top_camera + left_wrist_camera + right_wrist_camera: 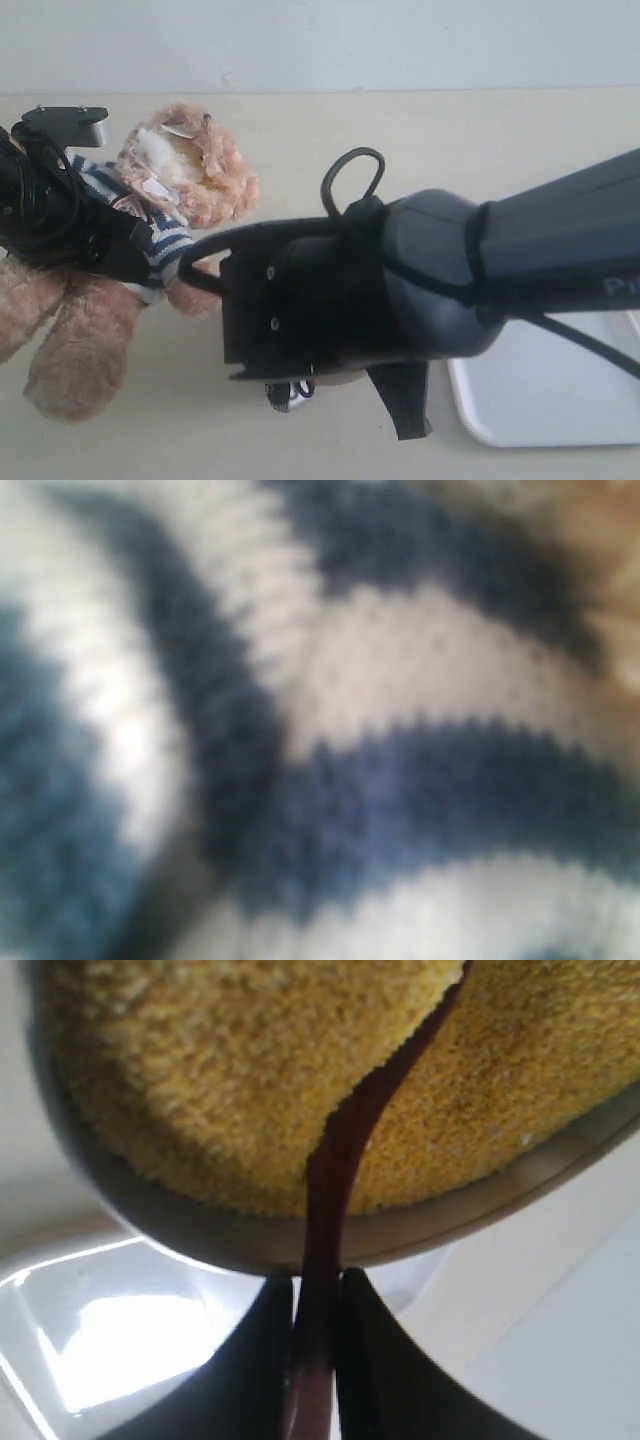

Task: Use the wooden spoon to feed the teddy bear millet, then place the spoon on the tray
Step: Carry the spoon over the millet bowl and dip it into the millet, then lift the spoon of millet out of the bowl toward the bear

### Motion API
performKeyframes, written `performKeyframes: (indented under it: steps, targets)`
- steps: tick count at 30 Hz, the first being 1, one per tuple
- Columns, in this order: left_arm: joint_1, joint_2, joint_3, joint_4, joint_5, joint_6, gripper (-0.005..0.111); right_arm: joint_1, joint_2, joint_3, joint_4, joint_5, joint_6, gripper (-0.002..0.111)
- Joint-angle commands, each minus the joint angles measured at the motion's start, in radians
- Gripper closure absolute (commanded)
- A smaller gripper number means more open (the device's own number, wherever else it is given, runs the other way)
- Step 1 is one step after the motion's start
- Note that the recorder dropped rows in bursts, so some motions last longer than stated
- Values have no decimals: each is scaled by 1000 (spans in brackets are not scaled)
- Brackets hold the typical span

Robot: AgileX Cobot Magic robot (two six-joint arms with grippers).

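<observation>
While tip-deep in millet, wooden spoon tight in right claw; left claw unreadable.

Left wrist view: only a blur of the light-brown plush bear's navy-and-white striped shirt. Exterior view: black right arm covers the round metal bowl; white rectangular plastic tray is cut off by frame edges. Right wrist view: dark reddish-brown wooden spoon has its far end lost in fine yellow millet grains.

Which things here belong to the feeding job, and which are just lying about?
Job: bear; millet in its bowl; spoon, clamped in the right hand; tray.
Lying about: nothing.
</observation>
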Motion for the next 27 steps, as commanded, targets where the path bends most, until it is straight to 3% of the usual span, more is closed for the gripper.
performKeyframes:
  steps: [1,19,22,27]
  targets:
    - [0,-11,0,-11,-5,6,103,-57,-14,-1,115,-1,-7,109]
    - [0,-11,0,-16,-16,6,103,-67,-50,-108,120,11,-40,109]
    - [0,-11,0,-16,-14,6,103,-76,-50,-111,208,23,-107,109]
    - [0,-11,0,-16,-6,9,103,-199,-50,-111,440,39,-143,109]
